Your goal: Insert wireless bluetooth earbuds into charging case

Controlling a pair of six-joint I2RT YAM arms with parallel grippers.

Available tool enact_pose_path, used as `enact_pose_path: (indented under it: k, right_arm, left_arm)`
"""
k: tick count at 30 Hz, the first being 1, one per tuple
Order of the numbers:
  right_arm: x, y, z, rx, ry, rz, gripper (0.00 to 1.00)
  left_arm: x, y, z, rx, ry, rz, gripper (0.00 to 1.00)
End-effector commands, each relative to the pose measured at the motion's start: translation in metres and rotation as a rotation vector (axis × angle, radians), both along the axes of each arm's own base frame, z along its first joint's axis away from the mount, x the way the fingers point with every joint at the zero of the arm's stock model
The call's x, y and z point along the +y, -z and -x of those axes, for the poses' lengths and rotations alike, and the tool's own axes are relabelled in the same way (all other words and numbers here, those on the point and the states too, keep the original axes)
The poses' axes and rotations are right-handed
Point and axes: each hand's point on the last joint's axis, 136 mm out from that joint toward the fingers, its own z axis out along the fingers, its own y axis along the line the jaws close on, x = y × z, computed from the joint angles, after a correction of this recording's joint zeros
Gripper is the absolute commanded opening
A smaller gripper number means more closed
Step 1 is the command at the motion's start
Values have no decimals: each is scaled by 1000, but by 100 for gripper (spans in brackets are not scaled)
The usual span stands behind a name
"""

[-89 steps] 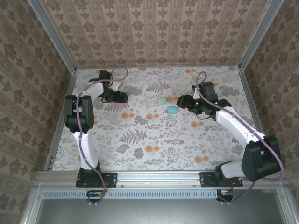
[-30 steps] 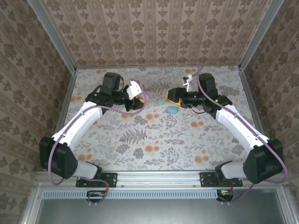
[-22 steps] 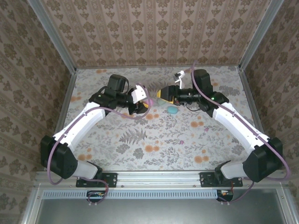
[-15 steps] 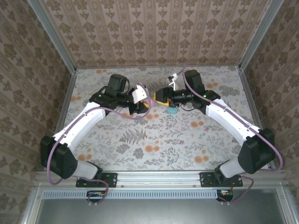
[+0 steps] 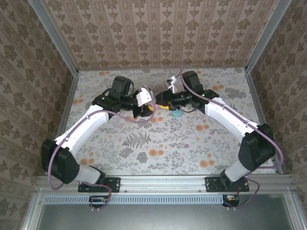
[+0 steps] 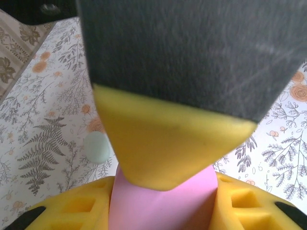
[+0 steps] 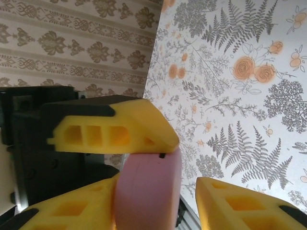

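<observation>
Aloft over the far middle of the table [image 5: 144, 153], pinches the pink charging case [image 6: 160, 206] in the fingers of the left gripper [image 6: 163, 189]. Runs the case's long axis up the right wrist view, rounded end under a left finger. Straddles it with the right gripper [image 7: 156, 191], jaws spread, one finger touching, one clear. Has a teal earbud [image 5: 177, 113] lying on the table.

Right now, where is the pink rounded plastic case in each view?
Top external: the pink rounded plastic case, mostly hidden, near the centre.
Left wrist: the case at bottom centre.
Right wrist: the case at bottom, left of centre.
Shared landmark: the flowered table cover.
</observation>
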Motion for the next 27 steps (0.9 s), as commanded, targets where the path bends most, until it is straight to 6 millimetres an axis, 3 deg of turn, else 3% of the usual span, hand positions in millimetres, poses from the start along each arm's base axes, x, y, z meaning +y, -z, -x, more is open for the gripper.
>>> enact_pose_path:
  k: [1,5,7,9,11,12,13,18,20,24,27]
  right_arm:
    - [4,-3,4,13,-31,8,46]
    - [2,-3,4,-2,-25,26,34]
    - [1,-5,3,-13,-15,30,29]
    - [0,-9,2,-27,-8,20,26]
    - [-2,-18,1,-44,-3,-20,24]
    - [-4,-26,-1,-50,6,-69,23]
    - [-8,-35,-2,-57,16,-118,22]
    - [-26,-79,-6,-84,23,-345,21]
    - [-33,-94,-6,-87,24,-418,21]
    - [-40,-126,-3,-104,12,-551,21]
    - [-41,-140,-4,-93,11,-618,21]
  left_arm:
    - [-1,-22,2,-64,16,15,28]
    - [0,-20,-1,-71,6,2,29]
    - [0,-20,-1,-74,5,1,34]
    - [0,-22,-2,-81,-5,10,52]
    - [1,-26,-3,-98,-23,34,61]
    - [2,-31,-6,-109,-45,61,76]
    - [4,-36,-8,-109,-69,103,81]
    - [14,-73,-8,-94,-69,394,83]
    - [28,-89,-17,-104,-102,500,83]
    - [28,-101,-15,-96,-55,583,82]
    - [27,-110,-15,-102,-42,643,81]
